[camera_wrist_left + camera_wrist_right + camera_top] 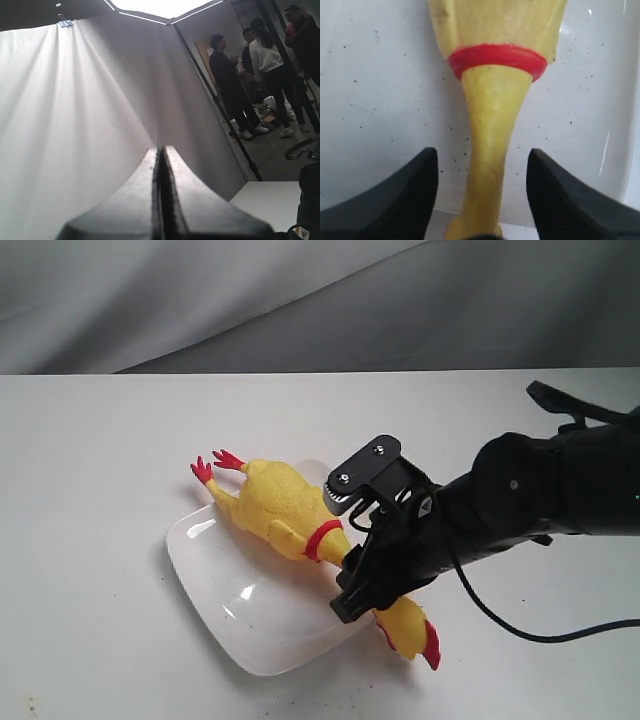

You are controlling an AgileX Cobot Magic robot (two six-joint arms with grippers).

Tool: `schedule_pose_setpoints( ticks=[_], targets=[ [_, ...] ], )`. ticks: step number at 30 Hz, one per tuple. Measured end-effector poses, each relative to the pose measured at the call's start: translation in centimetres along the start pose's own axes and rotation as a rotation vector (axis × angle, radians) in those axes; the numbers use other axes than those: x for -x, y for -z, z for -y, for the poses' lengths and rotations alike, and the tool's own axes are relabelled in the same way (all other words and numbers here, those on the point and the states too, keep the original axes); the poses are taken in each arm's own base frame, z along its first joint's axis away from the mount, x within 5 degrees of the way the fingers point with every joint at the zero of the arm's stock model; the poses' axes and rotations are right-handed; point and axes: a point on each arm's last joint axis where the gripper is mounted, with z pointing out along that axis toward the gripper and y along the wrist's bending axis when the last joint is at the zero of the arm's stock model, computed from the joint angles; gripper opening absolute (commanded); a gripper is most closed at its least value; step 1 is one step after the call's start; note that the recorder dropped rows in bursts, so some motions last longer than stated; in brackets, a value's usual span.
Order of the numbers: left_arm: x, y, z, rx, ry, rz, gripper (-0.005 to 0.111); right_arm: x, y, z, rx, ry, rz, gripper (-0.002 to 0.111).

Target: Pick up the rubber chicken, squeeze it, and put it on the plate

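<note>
The yellow rubber chicken (275,502) lies across the white plate (215,575). Its red feet hang past the far-left rim, and its head with the red comb (430,648) pokes out beyond the near-right rim. In the right wrist view the chicken's neck (490,150) runs down from the red collar band (495,57). My right gripper (482,160) is open and straddles the neck, with a gap to each finger. My left gripper (161,152) is shut on nothing and points up at a grey backdrop; it does not appear in the exterior view.
The white table (90,460) surrounds the plate. A black cable (540,632) trails from my right arm across the table at the right. People (265,65) stand beyond the backdrop in the left wrist view.
</note>
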Motion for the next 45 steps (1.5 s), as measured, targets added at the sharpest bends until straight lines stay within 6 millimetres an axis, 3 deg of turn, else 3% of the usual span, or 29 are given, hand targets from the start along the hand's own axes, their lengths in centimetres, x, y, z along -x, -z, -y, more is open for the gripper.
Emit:
schedule_pose_setpoints(
  ticks=[4, 8, 13, 18, 24, 28, 32, 42, 45],
  targets=[
    [0.0, 0.0, 0.0, 0.000, 0.000, 0.000, 0.001, 0.8, 3.1, -0.3, -0.006, 0.052, 0.060, 0.024],
    [0.0, 0.0, 0.0, 0.000, 0.000, 0.000, 0.001, 1.9, 8.9, -1.0, -0.028, 0.087, 0.208, 0.000],
    [0.0, 0.0, 0.0, -0.004, 0.000, 0.001, 0.001, 1.9, 17.8, -2.2, -0.076, 0.113, 0.482, 0.000],
    [0.0, 0.0, 0.1, -0.010, 0.000, 0.003, 0.001, -0.2, 25.8, -3.4, -0.146, 0.151, 0.769, 0.000],
    [0.0, 0.0, 0.1, -0.010, 0.000, 0.003, 0.001, -3.8, 32.7, -4.7, -0.217, 0.178, 1.050, 0.000],
    [0.0, 0.0, 0.1, -0.010, 0.000, 0.003, 0.001, -6.4, 35.2, -5.6, -0.226, 0.200, 1.129, 0.000],
    [0.0, 0.0, 0.1, -0.010, 0.000, 0.003, 0.001, -8.0, 35.7, -6.2, -0.204, 0.226, 1.102, 0.000],
    [0.0, 0.0, 0.1, -0.010, 0.000, 0.003, 0.001, -8.1, 35.8, -6.2, -0.207, 0.227, 1.108, 0.000],
    [0.0, 0.0, 0.1, -0.010, 0.000, 0.003, 0.001, -8.3, 36.1, -6.0, -0.205, 0.152, 1.129, 0.000]
  ],
)
